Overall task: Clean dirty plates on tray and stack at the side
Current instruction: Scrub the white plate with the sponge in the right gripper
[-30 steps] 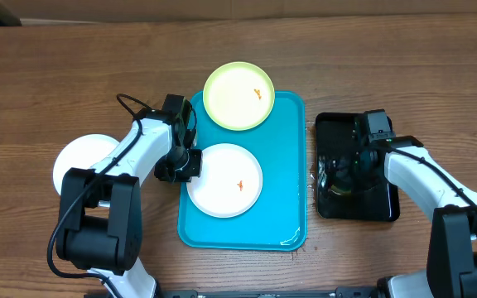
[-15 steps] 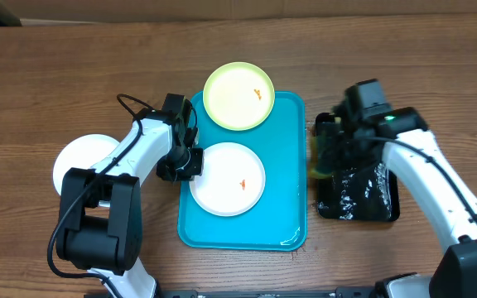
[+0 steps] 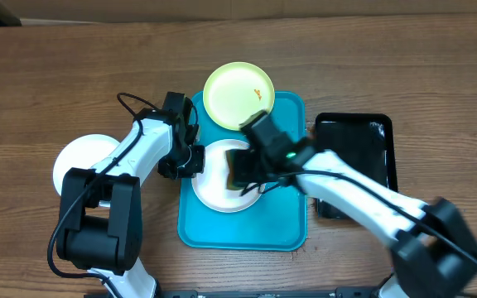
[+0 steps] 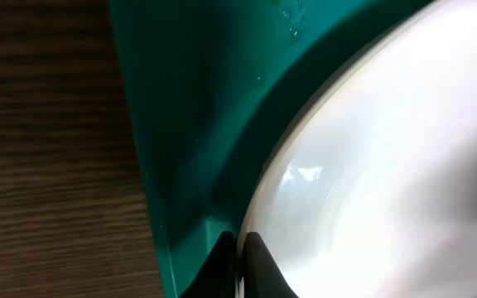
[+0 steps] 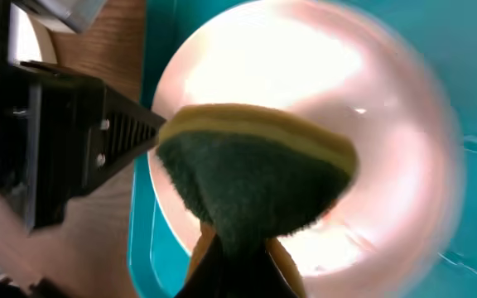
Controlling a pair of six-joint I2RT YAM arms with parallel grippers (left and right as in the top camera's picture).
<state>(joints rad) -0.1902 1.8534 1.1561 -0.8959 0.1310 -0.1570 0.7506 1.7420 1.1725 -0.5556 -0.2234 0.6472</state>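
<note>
Right end effector [image 5: 234, 255] moved onto white plate [image 3: 210, 195], clamping sponge [image 5: 255, 178]

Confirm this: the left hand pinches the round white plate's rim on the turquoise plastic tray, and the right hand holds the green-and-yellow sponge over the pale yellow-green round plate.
One error: the right wrist view shows the green-and-yellow sponge in the right hand over that same round white plate, not the pale yellow-green plate. The rest holds.
</note>
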